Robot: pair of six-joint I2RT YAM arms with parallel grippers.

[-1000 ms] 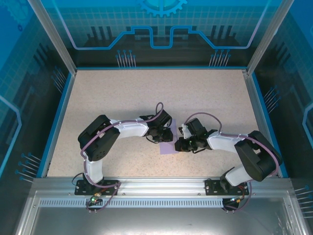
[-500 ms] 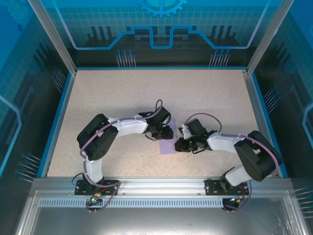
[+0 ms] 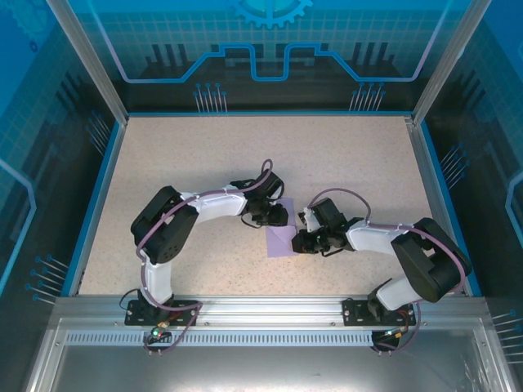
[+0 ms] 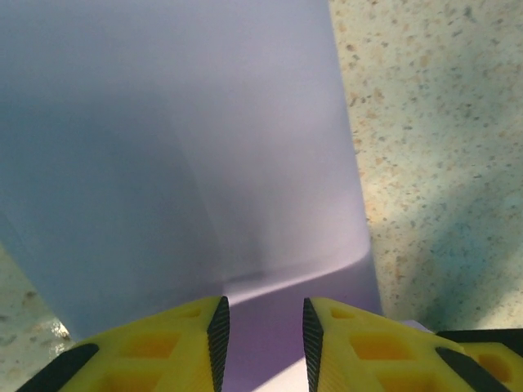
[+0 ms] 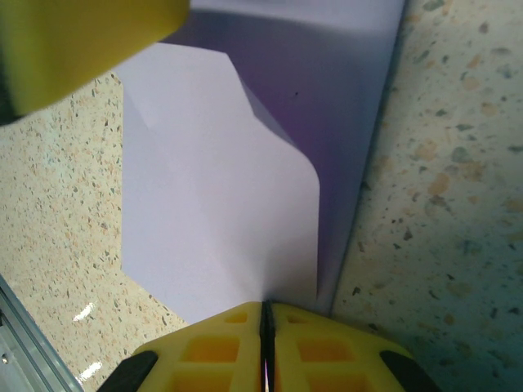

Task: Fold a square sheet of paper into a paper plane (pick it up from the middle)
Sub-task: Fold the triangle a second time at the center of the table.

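Fold step, early stage: no dart shape yet. Thin pale lilac square sheet of paper (image 3: 281, 240) on speckled beige table (image 3: 204, 163), mid-table between both arms, partly lifted, one flap curling over.

Right gripper (image 5: 265, 317), yellow fingers clenched on sheet edge, paper running into seam. Left gripper (image 4: 263, 331), yellow fingers parted, released, poised at raised sheet, not pinching.

Next, by judgement: close left fingers on free flap, carry across to opposite edge, press along crease. Calls for firm right pinch and slow pull; otherwise slip or skewed crease likely.
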